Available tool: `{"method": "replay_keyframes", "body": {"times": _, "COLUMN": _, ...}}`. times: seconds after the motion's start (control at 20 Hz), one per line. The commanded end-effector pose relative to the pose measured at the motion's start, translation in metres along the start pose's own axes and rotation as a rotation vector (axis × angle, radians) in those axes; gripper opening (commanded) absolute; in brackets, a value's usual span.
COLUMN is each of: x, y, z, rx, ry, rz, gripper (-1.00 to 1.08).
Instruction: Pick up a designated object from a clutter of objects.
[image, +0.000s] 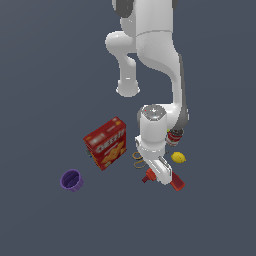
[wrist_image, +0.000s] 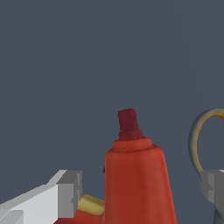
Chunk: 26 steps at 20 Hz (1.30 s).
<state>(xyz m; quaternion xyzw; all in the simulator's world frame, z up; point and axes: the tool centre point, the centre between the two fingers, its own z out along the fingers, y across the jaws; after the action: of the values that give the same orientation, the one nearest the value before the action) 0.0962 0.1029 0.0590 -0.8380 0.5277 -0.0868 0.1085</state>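
Right now your biggest shape is the white Panda arm (image: 155, 55), dropping in from the top edge of the exterior view and bending down over the grey floor (image: 45, 75) toward the cluster of objects. Next in size is the red cracker box (image: 106, 143) with yellow print, standing tilted near the middle of the floor, on the exterior view's left of the arm's wrist.

Then comes your target — the red ketchup bottle (image: 176, 182), lying on the floor just below the wrist in the exterior view, mostly covered by the hand, with only its two ends showing on either side. In the wrist view you see the bottle (wrist_image: 138, 181) close up, its darker red nose pointing away from the camera and a yellow part at its base.

Your gripper (image: 160, 172) sits directly over the bottle. In the wrist view the gripper (wrist_image: 142, 192) has its fingers spread wide, one grey pad (wrist_image: 70, 194) on each side of the bottle body with clear gaps — it grips nothing.

Smaller things: the purple cup (image: 72, 180) stands well apart toward the exterior view's left; the scissors (image: 138, 159), with orange-rimmed loops, lie between box and bottle, and a scissor handle loop (wrist_image: 202, 142) shows beside one finger. The yellow lemon (image: 179, 158) lies just beside the wrist, and the small can (image: 174, 136) is partly hidden behind the arm.
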Motion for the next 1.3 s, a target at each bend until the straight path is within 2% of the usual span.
{"method": "replay_keyframes", "body": {"times": 0.0, "x": 0.000, "y": 0.000, "z": 0.003, "rx": 0.004, "ry": 0.003, "rz": 0.015, "gripper": 1.08}}
{"method": "replay_keyframes", "body": {"times": 0.85, "x": 0.000, "y": 0.001, "z": 0.031, "rx": 0.004, "ry": 0.003, "rz": 0.019, "gripper": 1.08}}
{"method": "replay_keyframes", "body": {"times": 0.9, "x": 0.000, "y": 0.001, "z": 0.031, "rx": 0.004, "ry": 0.003, "rz": 0.019, "gripper": -1.00}}
{"method": "replay_keyframes", "body": {"times": 1.25, "x": 0.000, "y": 0.001, "z": 0.031, "rx": 0.004, "ry": 0.003, "rz": 0.019, "gripper": -1.00}}
